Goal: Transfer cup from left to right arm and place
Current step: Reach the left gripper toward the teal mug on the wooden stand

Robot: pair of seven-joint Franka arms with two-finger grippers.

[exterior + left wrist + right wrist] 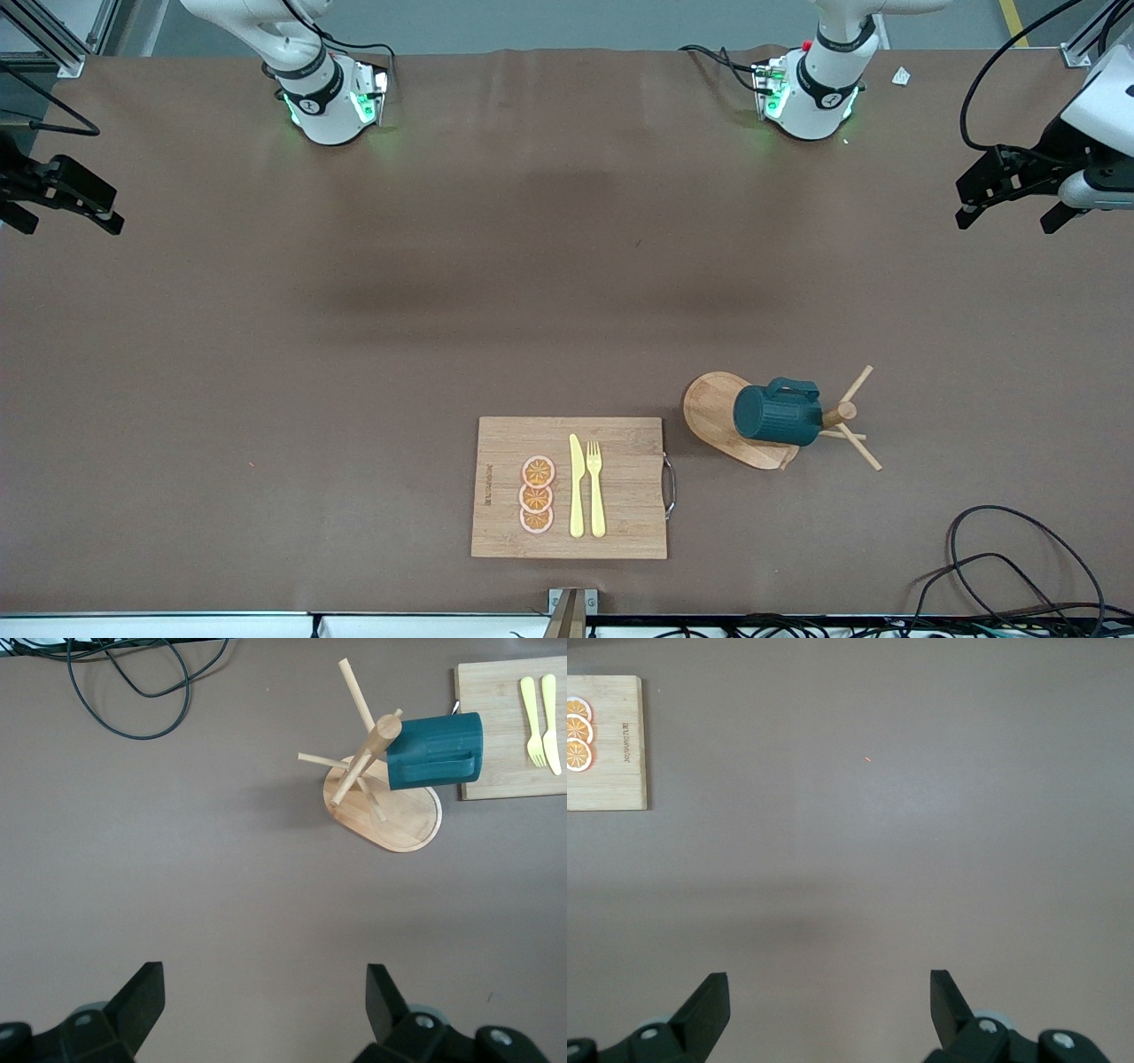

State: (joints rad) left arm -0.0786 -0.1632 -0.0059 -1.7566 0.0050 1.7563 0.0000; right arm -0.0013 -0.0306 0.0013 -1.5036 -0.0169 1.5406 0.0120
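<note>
The dark teal ribbed cup point(778, 414) hangs sideways on a peg of a wooden mug tree point(837, 415) with an oval base. It also shows in the left wrist view point(437, 749). The mug tree stands beside the cutting board point(620, 514), toward the left arm's end of the table. My left gripper point(1007, 217) is open and empty, up over the bare table at the left arm's end, well apart from the cup; its own view shows the jaws wide apart point(266, 992). My right gripper point(69, 221) is open and empty over the right arm's end point(830, 997).
The cutting board carries three orange slices point(537, 494), a yellow knife point(577, 487) and a yellow fork point(595, 487). Its edge shows in both wrist views point(496, 718) point(607, 744). Black cables point(1001, 567) lie near the table's front corner at the left arm's end.
</note>
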